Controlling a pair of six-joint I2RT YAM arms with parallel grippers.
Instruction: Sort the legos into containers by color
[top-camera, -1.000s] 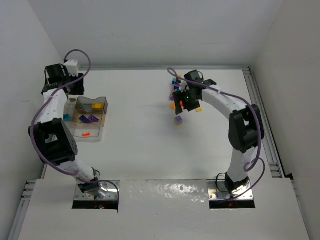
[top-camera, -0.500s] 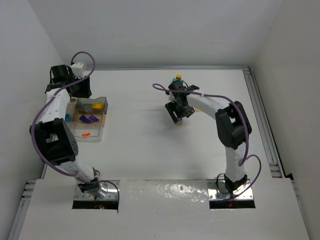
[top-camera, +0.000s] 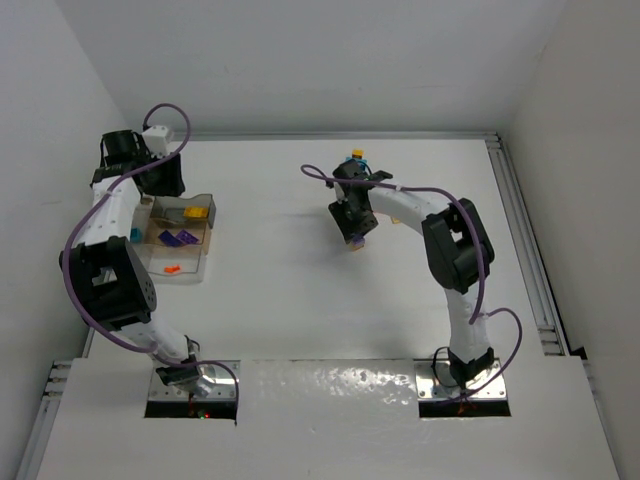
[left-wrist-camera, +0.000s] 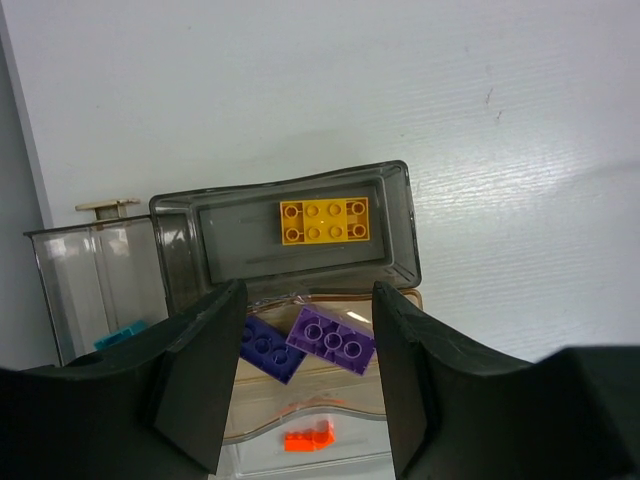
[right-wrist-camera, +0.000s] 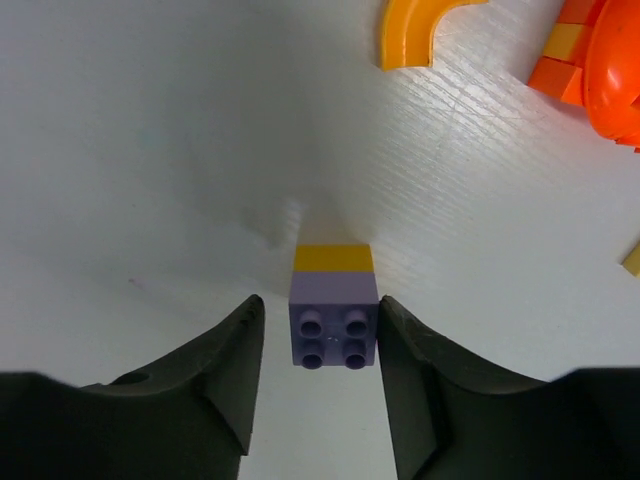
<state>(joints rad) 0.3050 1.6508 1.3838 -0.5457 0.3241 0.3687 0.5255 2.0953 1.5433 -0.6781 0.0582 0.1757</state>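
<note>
Purple-yellow stack (right-wrist-camera: 333, 322): purple brick, studs facing wrist camera, yellow brick joined at far end. Lies on counter (right-wrist-camera: 150, 150) right of centre, well apart from containers (left-wrist-camera: 408, 225) at left.
Right jaws apart, straddling stack, no contact seen.
Judged light, rigid, slick, prone to skid or twist. Pinch flat purple side walls squarely.
Left jaws apart, hovering over containers: yellow brick (left-wrist-camera: 324, 221) in far bin, purple bricks (left-wrist-camera: 331, 340) in next.
</note>
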